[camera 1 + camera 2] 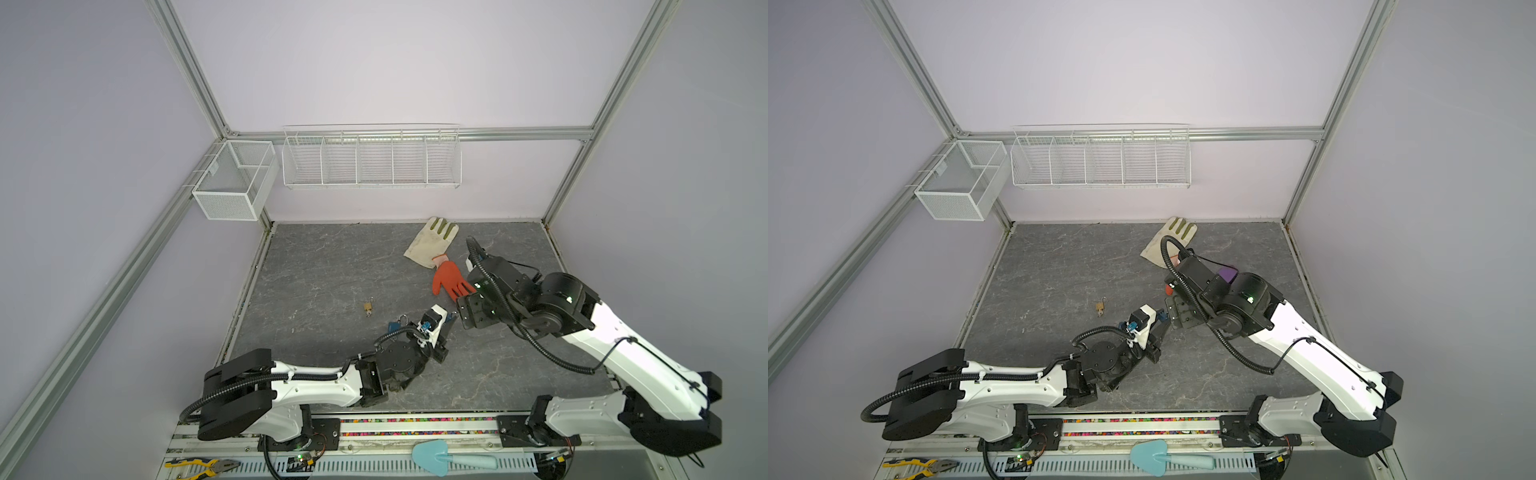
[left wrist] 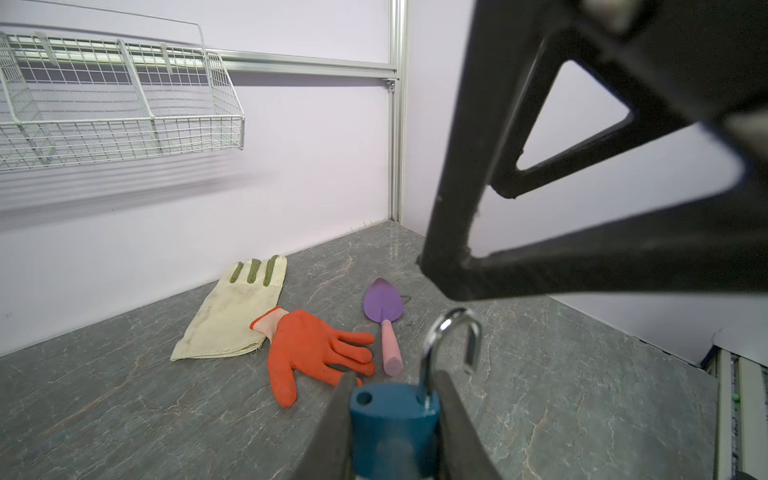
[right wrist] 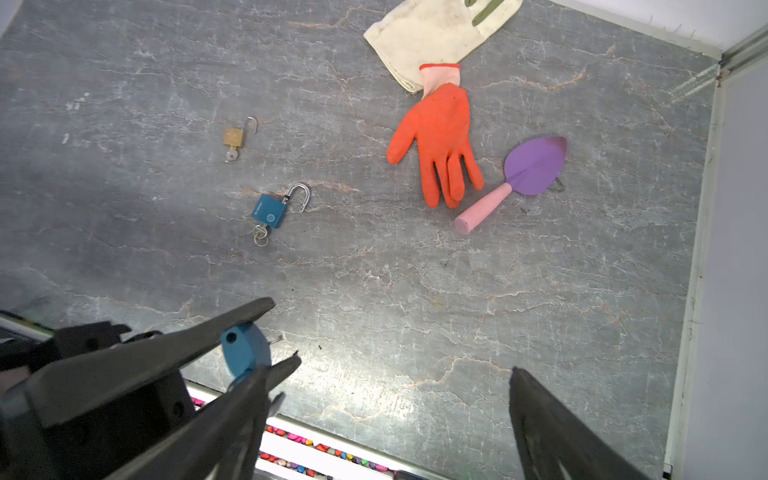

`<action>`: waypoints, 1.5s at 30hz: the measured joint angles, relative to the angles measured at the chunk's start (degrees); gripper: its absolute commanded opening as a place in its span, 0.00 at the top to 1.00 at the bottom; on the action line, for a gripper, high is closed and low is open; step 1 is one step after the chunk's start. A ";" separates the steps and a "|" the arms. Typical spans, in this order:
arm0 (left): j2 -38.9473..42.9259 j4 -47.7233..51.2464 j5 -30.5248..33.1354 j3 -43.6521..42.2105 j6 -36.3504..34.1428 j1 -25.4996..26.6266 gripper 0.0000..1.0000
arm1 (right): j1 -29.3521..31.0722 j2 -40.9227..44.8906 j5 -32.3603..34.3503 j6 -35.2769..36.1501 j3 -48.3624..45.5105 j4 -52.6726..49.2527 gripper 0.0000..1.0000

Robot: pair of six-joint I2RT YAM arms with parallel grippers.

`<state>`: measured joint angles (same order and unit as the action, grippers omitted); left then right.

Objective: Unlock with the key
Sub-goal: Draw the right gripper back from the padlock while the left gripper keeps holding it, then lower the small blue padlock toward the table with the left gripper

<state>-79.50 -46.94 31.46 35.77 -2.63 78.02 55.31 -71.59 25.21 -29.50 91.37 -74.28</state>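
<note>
My left gripper (image 2: 395, 378) is shut on a blue padlock (image 2: 392, 419) and holds it above the table; its silver shackle (image 2: 455, 336) is swung open. Whether a key sits in this lock is hidden. In the right wrist view the same held padlock (image 3: 245, 351) shows between the left fingers. My right gripper (image 3: 395, 386) stands open close beside it, with nothing between its fingers (image 2: 540, 208). On the table lie a second blue padlock (image 3: 270, 212) with a key (image 3: 260, 235) in it and a brass padlock (image 3: 233, 137) with its key (image 3: 232, 156), both shackles open.
A cream glove (image 1: 430, 243), an orange glove (image 1: 449, 282) and a purple trowel (image 3: 532, 166) lie at the back right of the grey table (image 1: 332, 266). Wire baskets (image 1: 370, 160) hang on the back wall. A blue trowel (image 1: 440, 455) and pliers (image 1: 203, 465) lie at the front rail.
</note>
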 measured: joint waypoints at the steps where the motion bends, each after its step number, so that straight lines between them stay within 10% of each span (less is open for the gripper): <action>1: 0.02 -0.04 0.00 0.00 0.00 0.00 1.00 | -0.09 0.66 -0.42 0.11 -0.28 0.00 0.10; 26: 1.31 -1.18 -3.89 0.00 0.66 0.00 1.00 | -7.39 7.56 -15.26 7.48 -8.68 6.84 0.12; 45: 1.31 10.38 -0.20 2.51 11.15 0.00 1.00 | -9.66 11.47 -11.67 7.21 -11.13 7.80 0.11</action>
<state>-78.19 -36.56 31.27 38.28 8.51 78.02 45.65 -60.12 13.54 -22.28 80.25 -66.48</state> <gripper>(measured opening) 0.243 0.885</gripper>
